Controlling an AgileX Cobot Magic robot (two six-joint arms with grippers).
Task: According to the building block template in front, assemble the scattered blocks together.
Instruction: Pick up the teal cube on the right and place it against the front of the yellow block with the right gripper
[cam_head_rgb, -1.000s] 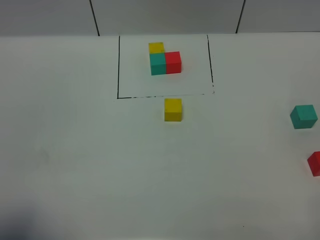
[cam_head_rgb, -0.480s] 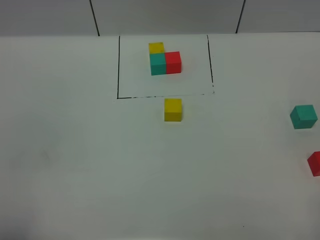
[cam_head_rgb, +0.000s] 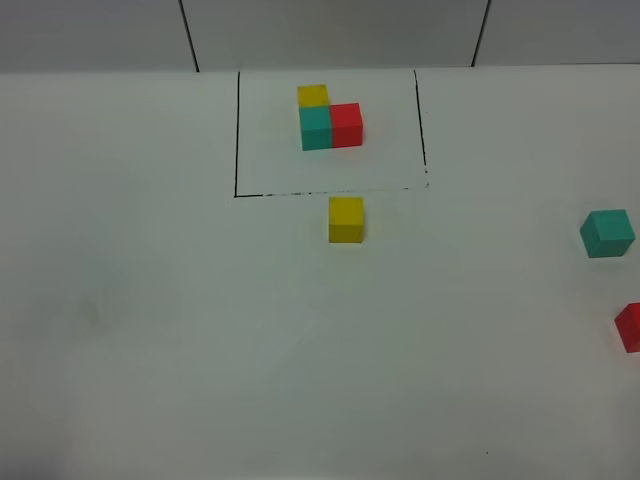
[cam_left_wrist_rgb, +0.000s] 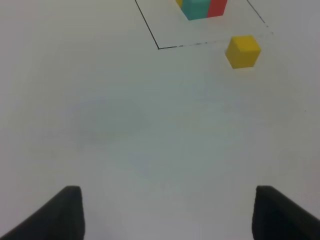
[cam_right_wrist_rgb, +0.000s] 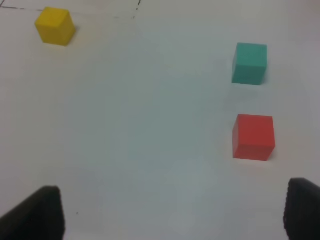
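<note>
My left jaws and right jaws both stand spread, holding nothing. The small matte yellow cube (cam_head_rgb: 346, 219) sits mid-bench, just outside the near line of the black-framed L-shaped template of three joined cubes (cam_head_rgb: 330, 122). The matte teal-green cube (cam_head_rgb: 607, 233) and matte red cube (cam_head_rgb: 630, 327) lie far right on the white bench (cam_head_rgb: 150, 300), apart from each other. I judge the right arm nearer to both, with the red cube closest ahead of it.

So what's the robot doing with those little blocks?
Nothing is held yet. The left gripper and the right gripper are both open above the table. The model, three joined blocks inside a black frame, sits at the back. The loose yellow block lies just in front of the frame; the green block and red block sit apart at the far right. Nothing is joined yet.
</note>
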